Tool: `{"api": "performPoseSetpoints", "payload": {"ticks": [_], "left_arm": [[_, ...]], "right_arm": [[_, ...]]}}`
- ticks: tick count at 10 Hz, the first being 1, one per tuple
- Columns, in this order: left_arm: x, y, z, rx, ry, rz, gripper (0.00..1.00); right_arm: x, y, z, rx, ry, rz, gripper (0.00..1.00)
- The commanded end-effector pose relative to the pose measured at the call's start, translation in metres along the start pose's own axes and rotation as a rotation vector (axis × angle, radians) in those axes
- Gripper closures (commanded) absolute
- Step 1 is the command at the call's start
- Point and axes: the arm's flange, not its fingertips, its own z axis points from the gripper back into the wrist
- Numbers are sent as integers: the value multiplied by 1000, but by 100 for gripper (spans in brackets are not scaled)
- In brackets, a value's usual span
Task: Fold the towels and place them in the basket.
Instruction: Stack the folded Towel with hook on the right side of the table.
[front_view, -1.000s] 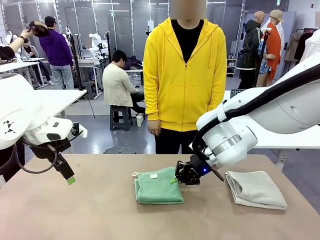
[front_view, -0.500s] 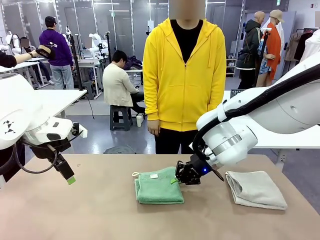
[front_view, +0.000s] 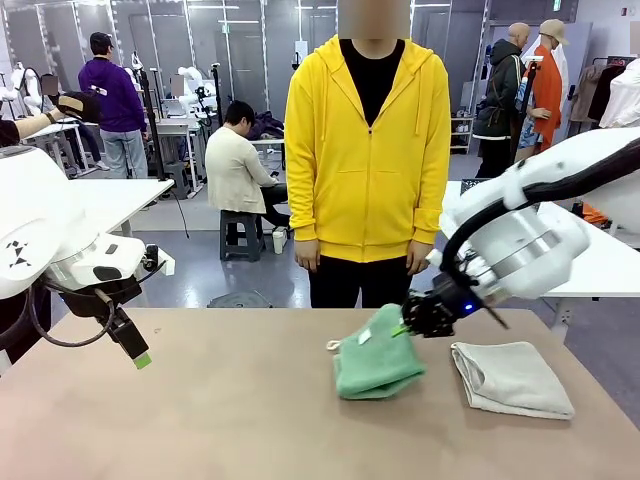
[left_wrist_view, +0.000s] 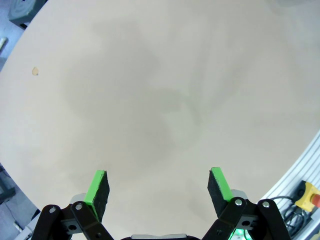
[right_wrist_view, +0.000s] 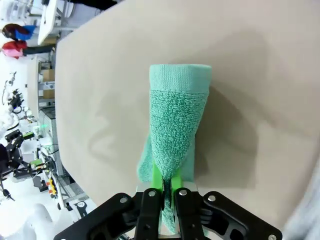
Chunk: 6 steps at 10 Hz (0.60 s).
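Note:
A folded green towel (front_view: 376, 362) hangs tilted over the table's middle, its lower edge near the tabletop. My right gripper (front_view: 408, 327) is shut on its upper right corner. In the right wrist view the green towel (right_wrist_view: 175, 125) droops away from the shut gripper (right_wrist_view: 169, 192). A folded off-white towel (front_view: 510, 378) lies flat on the table at the right. My left gripper (front_view: 138, 350) hovers open above the table's left side; in the left wrist view the gripper (left_wrist_view: 159, 186) has nothing between its green pads (left_wrist_view: 97, 186). The basket is out of view.
A person in a yellow hoodie (front_view: 368, 150) stands at the far edge of the table, hands at their sides. The tan tabletop (front_view: 200, 420) is bare on the left and front. Other people and work tables stand farther back.
My right gripper has lifted the green towel off the table and carried it to the right, toward the off-white towel. The left arm has not moved.

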Motion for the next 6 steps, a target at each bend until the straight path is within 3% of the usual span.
{"api": "performPoseSetpoints", "payload": {"ticks": [1, 4, 6], "left_arm": [[3, 1, 0, 18, 7, 5, 0], [3, 1, 0, 18, 7, 5, 0], [3, 1, 0, 18, 7, 5, 0]], "right_arm": [[0, -5, 36, -24, 20, -19, 93], [10, -9, 84, -101, 53, 37, 93], [14, -11, 113, -42, 57, 37, 93]]}}
